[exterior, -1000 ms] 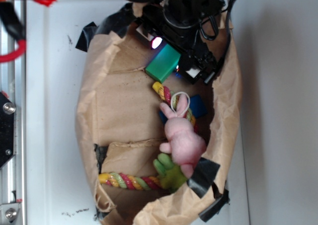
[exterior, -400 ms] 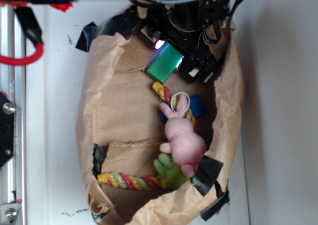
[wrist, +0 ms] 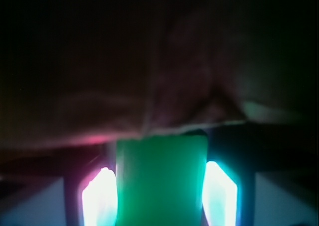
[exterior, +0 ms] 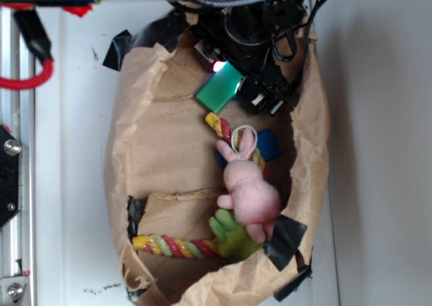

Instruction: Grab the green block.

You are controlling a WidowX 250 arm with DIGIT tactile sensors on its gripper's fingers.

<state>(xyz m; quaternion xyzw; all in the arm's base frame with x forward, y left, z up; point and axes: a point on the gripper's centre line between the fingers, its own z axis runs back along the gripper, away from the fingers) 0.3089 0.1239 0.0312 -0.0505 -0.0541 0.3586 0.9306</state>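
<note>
I have the tool (exterior: 233, 83) at the top of the brown paper bag (exterior: 155, 157), which lies open on the white worktop (exterior: 74, 150). The green block (exterior: 219, 92) sits between its two fingers; in the wrist view the block (wrist: 160, 178) fills the gap, with a glowing pad (wrist: 98, 198) tight against each side, so the tool is closed onto it.

Just below the block lies the end of a striped rope toy (exterior: 223, 127), with a white ring around it. Beside that a blue block (exterior: 268, 144) lies against the bag's right wall, partly behind the pink plush rabbit (exterior: 248, 191). Under the rabbit is a lime-green plush (exterior: 231, 233), and a second stretch of striped rope (exterior: 172, 246) runs along the bag's lower fold. Black tape (exterior: 283, 233) patches the torn rim. The bag's right wall crowds close to the tool.

Compared with a second ago, the block has turned slightly and slid a little further under the tool; the toys have not shifted.

Count: one green block, one blue block, one rabbit, one lime plush, two visible rope sections
</note>
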